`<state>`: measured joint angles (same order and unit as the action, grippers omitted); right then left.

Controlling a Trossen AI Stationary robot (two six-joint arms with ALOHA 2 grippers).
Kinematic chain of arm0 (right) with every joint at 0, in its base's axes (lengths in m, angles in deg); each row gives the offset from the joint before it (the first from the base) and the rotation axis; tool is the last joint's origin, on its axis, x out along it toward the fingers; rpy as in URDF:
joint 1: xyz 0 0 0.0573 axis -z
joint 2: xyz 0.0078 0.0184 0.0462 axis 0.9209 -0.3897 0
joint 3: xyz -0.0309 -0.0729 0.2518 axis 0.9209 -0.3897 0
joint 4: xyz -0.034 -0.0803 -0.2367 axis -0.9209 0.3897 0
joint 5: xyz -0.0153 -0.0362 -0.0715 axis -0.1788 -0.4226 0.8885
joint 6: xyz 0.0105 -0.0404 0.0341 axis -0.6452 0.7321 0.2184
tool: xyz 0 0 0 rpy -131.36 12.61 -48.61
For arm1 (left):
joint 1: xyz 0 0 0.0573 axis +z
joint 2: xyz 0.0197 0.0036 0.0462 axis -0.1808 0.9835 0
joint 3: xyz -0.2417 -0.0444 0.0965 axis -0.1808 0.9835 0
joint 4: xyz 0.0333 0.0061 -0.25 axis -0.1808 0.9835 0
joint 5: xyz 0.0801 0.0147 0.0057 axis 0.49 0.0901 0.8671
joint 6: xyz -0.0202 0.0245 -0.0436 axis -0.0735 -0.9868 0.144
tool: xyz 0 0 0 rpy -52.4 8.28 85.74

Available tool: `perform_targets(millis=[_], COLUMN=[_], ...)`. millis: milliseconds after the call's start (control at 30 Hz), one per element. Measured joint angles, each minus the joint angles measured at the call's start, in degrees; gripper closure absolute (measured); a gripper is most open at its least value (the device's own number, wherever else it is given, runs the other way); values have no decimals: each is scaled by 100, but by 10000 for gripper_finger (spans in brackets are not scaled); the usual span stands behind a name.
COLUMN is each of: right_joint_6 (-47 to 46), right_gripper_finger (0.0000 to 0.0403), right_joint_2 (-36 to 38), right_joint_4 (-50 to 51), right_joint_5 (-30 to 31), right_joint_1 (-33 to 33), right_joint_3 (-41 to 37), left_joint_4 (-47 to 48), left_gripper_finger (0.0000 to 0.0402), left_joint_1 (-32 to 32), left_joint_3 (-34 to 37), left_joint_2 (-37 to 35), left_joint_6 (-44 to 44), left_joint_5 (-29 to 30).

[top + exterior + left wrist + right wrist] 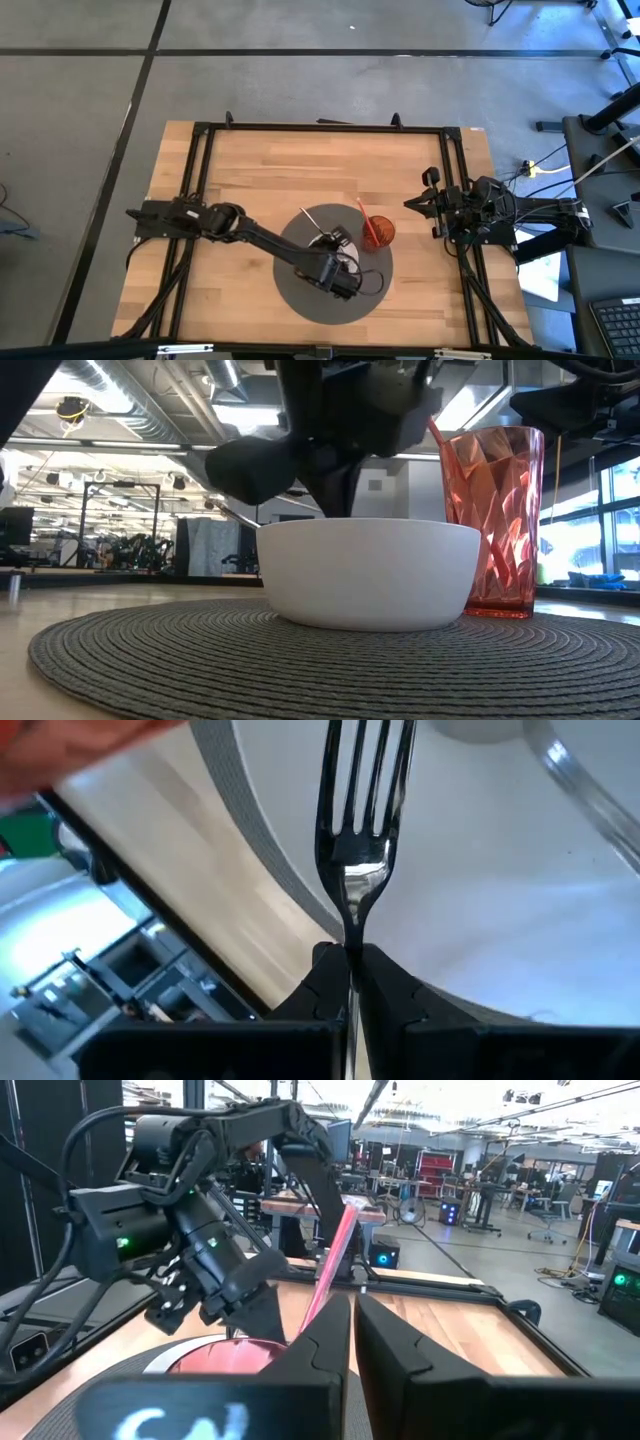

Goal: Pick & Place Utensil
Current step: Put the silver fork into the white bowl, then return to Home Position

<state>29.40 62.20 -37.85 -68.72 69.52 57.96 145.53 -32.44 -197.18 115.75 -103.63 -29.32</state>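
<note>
My left gripper (pixel 352 960) is over the white bowl (pixel 365 570) on the round grey placemat (pixel 300 300), shut on a silver fork (pixel 355 820) whose tines point into the bowl. In the high view, this arm (pixel 325 265) covers most of the bowl. A second silver utensil (pixel 570 770) lies in the bowl, its handle sticking out over the rim (pixel 312 220). A red faceted cup (pixel 500 520) with a pink straw (pixel 367 218) stands on the mat beside the bowl. My right gripper (pixel 352 1330) waits shut at the table's right edge (pixel 420 203). My left gripper pinches the fork by its neck (pixel 352 925), just behind the tines, between the two fingers (pixel 320 975). The fork runs on in line with the fingers, which slant down toward the bowl. Its tines hang over the bowl's white inside; whether they touch it I cannot tell.
The table's black frame rails (pixel 200 180) run along its sides. Bare wood (pixel 260 170) lies beyond the mat toward the far edge. The cup stands close to the bowl on its right.
</note>
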Motion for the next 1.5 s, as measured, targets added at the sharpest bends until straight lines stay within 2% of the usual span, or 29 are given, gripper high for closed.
perform_targets(millis=[167, 533, 933, 1100, 1333, 1500], right_joint_6=[0, 2, 2, 2, 4, 4], right_gripper_finger=[382, 382, 382, 382, 382, 382], right_joint_2=[0, 0, 0, -1, 0, -1], right_joint_4=[0, 0, 0, 0, 0, 0], right_joint_5=[0, -2, -2, -2, -2, -2], right_joint_1=[-2, -1, 0, -1, -2, -1], right_joint_3=[0, 0, 0, 0, 0, 0], left_joint_4=[-129, -238, -238, -241, -292, 29], left_gripper_finger=[398, 370, 366, 396, 400, 399], left_joint_1=[0, 0, 0, -2, -65, -161], left_joint_3=[-59, -59, -57, -55, -50, -239], left_joint_2=[89, 86, 78, 75, 75, 75], left_joint_6=[-379, -157, -136, -249, -474, -486], left_joint_5=[-151, -632, -606, -298, -345, 345])
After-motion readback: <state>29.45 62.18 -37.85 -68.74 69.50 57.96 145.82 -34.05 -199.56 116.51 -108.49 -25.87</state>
